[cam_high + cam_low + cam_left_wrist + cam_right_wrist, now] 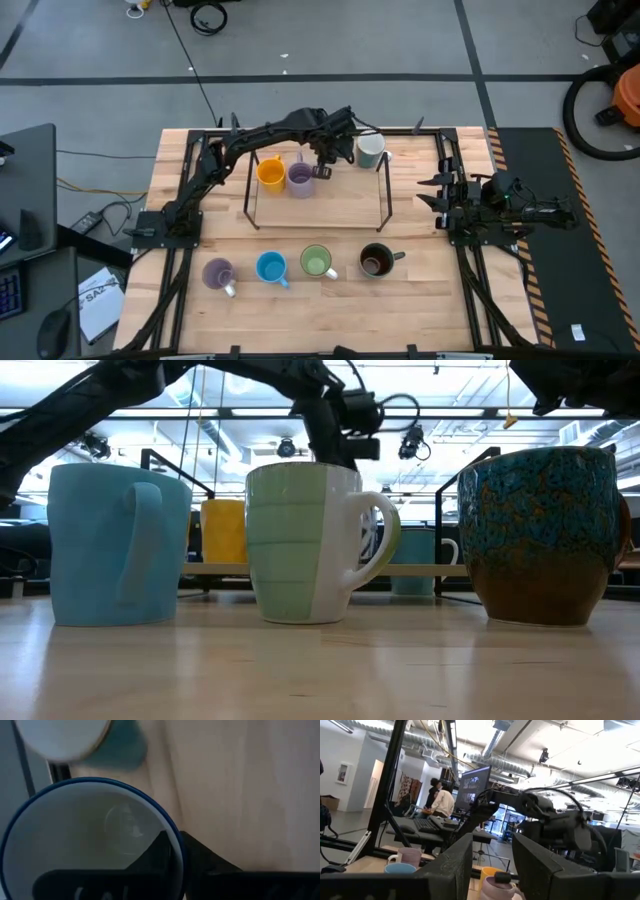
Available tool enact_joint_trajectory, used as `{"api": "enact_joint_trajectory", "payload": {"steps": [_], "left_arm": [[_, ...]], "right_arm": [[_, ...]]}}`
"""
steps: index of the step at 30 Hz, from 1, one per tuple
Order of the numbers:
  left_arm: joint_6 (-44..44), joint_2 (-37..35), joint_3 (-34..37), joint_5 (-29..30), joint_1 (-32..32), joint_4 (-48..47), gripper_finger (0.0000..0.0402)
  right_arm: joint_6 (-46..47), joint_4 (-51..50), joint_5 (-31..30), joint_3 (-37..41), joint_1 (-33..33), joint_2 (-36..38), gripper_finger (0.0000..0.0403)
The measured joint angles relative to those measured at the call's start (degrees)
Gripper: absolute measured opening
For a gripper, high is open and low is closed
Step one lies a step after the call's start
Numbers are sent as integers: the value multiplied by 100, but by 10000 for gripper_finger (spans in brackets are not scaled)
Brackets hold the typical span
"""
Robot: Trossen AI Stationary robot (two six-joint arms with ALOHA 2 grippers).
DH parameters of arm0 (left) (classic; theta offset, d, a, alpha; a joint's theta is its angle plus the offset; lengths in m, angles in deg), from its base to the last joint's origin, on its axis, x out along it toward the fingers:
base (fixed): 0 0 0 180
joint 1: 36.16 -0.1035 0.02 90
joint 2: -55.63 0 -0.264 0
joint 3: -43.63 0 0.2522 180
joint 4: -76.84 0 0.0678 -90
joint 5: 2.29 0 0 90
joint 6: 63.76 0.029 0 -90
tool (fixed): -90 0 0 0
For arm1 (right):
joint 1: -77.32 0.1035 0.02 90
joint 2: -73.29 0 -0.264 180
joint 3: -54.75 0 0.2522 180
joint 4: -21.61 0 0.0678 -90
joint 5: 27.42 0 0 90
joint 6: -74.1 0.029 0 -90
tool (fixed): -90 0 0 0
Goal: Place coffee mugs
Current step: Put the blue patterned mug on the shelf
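Note:
My left gripper (pixel 323 165) reaches over the table's far middle and is shut on a white mug with a blue rim (pixel 90 840). That mug shows patterned through the green mug's handle (pixel 371 542). An orange mug (pixel 270 172) and a purple mug (pixel 300 178) stand on their bases just left of the gripper. A pale white-teal mug (pixel 371 149) stands to its right. Lavender (pixel 218 272), bright blue (pixel 271 267), light green (pixel 316 261) and dark brown (pixel 375 261) mugs stand in a row near the front edge. My right gripper (pixel 430 195) waits open at the right. My left gripper pinches the mug's wall at the rim (pixel 175 837), one finger (pixel 155 857) inside the mug and one (pixel 202 862) outside. The fingers come from above, slanting down. The mug stays upright, mouth up. Whether its base is off the table I cannot tell.
A black wire frame (pixel 385 190) stands around the far middle, with the orange and purple mugs inside it. Bare wood lies between the frame and the near row. People sit at desks (pixel 440 800) in the room beyond.

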Motion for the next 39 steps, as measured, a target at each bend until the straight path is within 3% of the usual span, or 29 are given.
{"api": "enact_joint_trajectory", "payload": {"steps": [6,17,28,33,39], "left_arm": [[643,-1,-278,-217,189,-535,29],[753,2,-280,42,814,-838,29],[556,2,-280,57,1299,-886,29],[-25,2,-280,-349,1110,-1141,29],[-245,2,-278,-389,1013,-1179,29]], "right_arm": [[-16,-30,-4,0,0,0,144],[-21,-40,-7,0,0,0,144],[0,-69,-4,0,0,0,144],[2,-71,-4,0,0,0,144],[37,-29,-3,0,0,0,144]]}}
